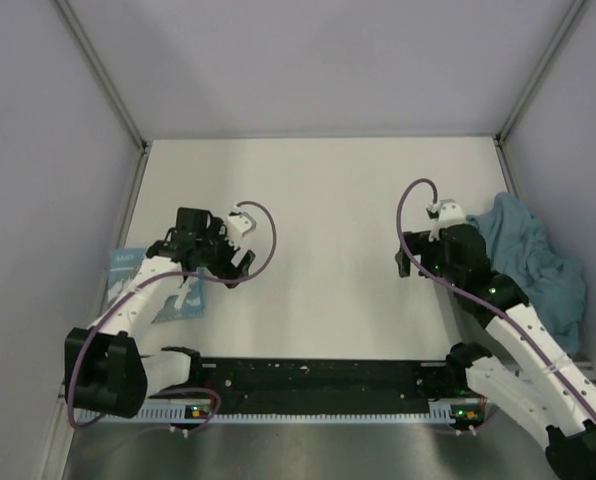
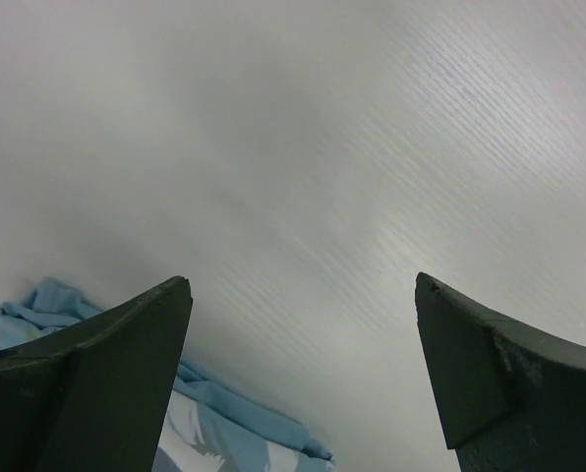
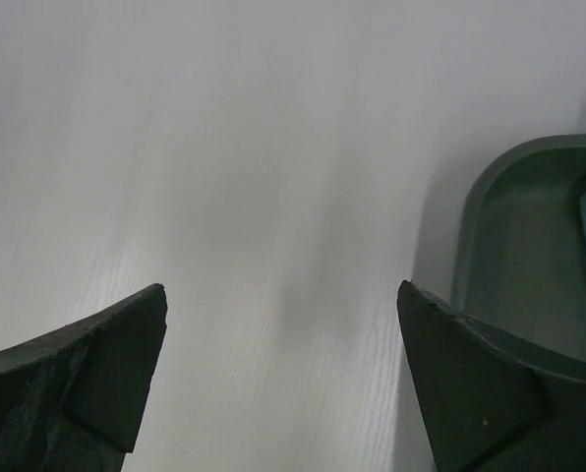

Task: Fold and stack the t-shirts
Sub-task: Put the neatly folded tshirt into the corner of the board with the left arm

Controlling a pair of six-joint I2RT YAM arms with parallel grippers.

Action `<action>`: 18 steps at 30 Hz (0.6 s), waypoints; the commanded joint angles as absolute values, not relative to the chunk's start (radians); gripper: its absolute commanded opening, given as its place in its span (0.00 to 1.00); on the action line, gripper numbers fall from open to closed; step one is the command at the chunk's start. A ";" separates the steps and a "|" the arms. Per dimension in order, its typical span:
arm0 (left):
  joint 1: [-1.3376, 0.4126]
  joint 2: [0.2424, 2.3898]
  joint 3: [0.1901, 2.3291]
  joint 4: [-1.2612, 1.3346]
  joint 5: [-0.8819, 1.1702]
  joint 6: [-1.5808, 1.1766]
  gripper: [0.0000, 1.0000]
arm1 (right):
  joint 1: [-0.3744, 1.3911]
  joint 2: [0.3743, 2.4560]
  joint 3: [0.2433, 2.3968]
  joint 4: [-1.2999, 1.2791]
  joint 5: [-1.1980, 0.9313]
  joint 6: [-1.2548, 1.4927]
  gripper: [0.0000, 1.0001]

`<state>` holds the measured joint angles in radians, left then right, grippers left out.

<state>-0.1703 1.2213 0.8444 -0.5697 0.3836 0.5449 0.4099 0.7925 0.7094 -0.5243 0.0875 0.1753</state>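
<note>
A folded light blue t-shirt [image 1: 126,272] with white lettering lies flat at the left edge of the table, partly under my left arm. Its edge and white print show at the bottom left of the left wrist view [image 2: 224,418]. A crumpled pile of blue t-shirts [image 1: 534,262] lies at the right edge, beside my right arm. My left gripper [image 1: 238,262] is open and empty, just right of the folded shirt [image 2: 301,278]. My right gripper [image 1: 405,264] is open and empty over bare table, left of the pile [image 3: 282,286].
The white table [image 1: 323,210] is walled by grey panels on three sides. A dark green rimmed object [image 3: 514,246] with some blue inside shows at the right of the right wrist view. A black rail [image 1: 318,380] runs along the near edge between the arm bases.
</note>
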 commanded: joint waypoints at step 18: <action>-0.164 1.032 0.387 0.156 0.330 0.290 0.99 | 0.376 0.373 0.296 -0.172 0.321 0.227 0.98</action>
<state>-0.1665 1.0580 0.3965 0.0132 0.3397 0.3157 0.3878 0.4084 0.3290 -0.2516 0.3168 0.2115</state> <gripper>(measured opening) 0.987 0.985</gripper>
